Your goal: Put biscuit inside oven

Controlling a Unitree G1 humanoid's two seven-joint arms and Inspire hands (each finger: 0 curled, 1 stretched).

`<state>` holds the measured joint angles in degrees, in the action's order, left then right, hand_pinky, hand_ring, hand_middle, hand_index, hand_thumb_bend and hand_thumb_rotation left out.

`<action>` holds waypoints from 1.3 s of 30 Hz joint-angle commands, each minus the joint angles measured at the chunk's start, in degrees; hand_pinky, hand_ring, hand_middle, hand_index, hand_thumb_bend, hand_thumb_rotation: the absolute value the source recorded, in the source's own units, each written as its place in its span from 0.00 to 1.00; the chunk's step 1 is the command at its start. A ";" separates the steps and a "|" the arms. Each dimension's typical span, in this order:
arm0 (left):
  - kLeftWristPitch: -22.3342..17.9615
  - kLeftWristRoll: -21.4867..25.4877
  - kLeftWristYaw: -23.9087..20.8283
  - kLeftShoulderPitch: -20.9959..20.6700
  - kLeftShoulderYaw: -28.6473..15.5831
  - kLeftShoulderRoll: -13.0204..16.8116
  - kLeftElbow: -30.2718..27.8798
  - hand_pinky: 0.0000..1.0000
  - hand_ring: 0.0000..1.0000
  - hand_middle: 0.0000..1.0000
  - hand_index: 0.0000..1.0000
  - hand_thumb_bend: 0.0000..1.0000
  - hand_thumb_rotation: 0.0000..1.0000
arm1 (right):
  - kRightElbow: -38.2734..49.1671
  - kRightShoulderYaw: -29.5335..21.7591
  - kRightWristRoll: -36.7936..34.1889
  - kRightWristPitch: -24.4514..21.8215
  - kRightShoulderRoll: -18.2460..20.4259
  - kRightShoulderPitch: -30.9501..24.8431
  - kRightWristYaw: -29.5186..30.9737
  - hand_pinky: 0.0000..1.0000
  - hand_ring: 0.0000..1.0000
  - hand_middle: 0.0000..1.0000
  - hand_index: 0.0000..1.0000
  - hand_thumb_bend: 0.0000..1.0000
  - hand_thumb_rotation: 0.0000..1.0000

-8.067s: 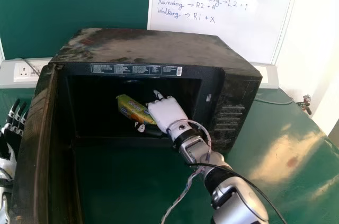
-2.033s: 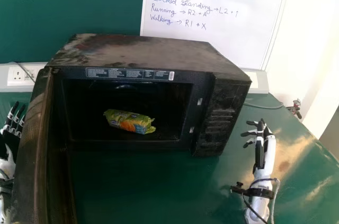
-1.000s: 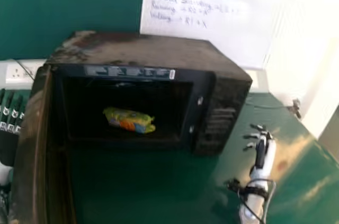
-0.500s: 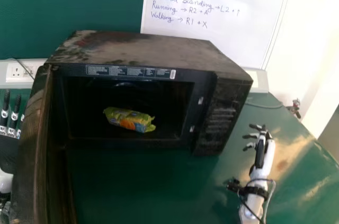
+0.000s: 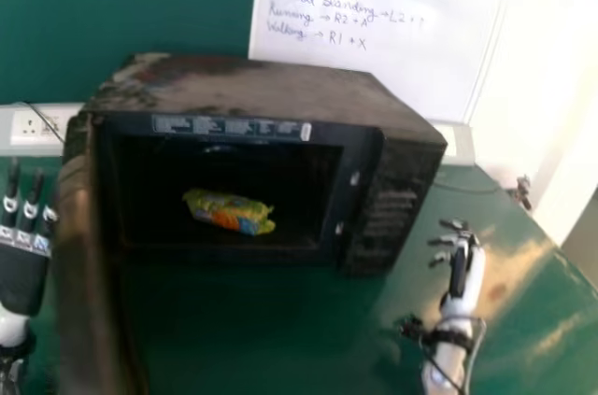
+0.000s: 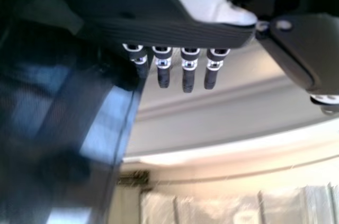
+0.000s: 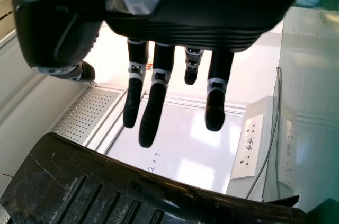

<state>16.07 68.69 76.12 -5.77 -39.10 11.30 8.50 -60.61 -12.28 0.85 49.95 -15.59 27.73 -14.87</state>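
Observation:
In the head view the green-yellow biscuit pack (image 5: 229, 212) lies inside the dark oven (image 5: 271, 91), on its floor, with no hand touching it. The oven door (image 5: 79, 274) stands open on the left. Just outside that door is my left hand (image 5: 22, 269), palm showing and fingers straight; the left wrist view has this hand (image 6: 159, 30) beside the dark, glossy door (image 6: 63, 123). My right hand (image 5: 462, 269) is over the table to the right of the oven, fingers loosely extended. In the right wrist view the right hand (image 7: 212, 17) appears with the oven's control side (image 7: 116, 197).
The green table (image 5: 252, 330) extends in front of the oven and to its right. A whiteboard (image 5: 374, 31) and a wall socket (image 5: 35, 124) are behind the oven. A cable (image 5: 467, 190) runs along the table's back at the right.
The right hand has left the oven and stands at the right; the biscuit pack it was beside now lies alone inside. The left hand has turned its palm into view and shifted beside the door, which has moved slightly.

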 commanded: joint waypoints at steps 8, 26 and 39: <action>-2.50 -0.52 3.04 4.54 4.59 -3.77 -9.48 0.00 0.04 0.43 0.50 0.51 0.00 | -2.34 0.75 0.49 0.34 3.27 -3.76 0.13 0.18 0.25 0.34 0.54 0.56 1.00; -3.86 -2.98 8.80 8.50 8.46 -2.50 -8.00 0.00 0.16 0.51 0.43 0.51 0.00 | -2.41 0.64 0.29 0.26 3.33 -3.67 0.64 0.17 0.24 0.34 0.55 0.56 1.00; -3.04 -3.91 7.44 10.03 9.38 -0.29 -10.04 0.00 0.15 0.51 0.43 0.51 0.00 | -2.71 0.70 0.38 0.42 3.37 -3.50 0.48 0.18 0.25 0.34 0.54 0.56 1.00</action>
<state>12.47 65.24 83.85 3.83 -30.38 10.27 -0.78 -61.21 -12.15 0.87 49.99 -15.48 27.94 -14.34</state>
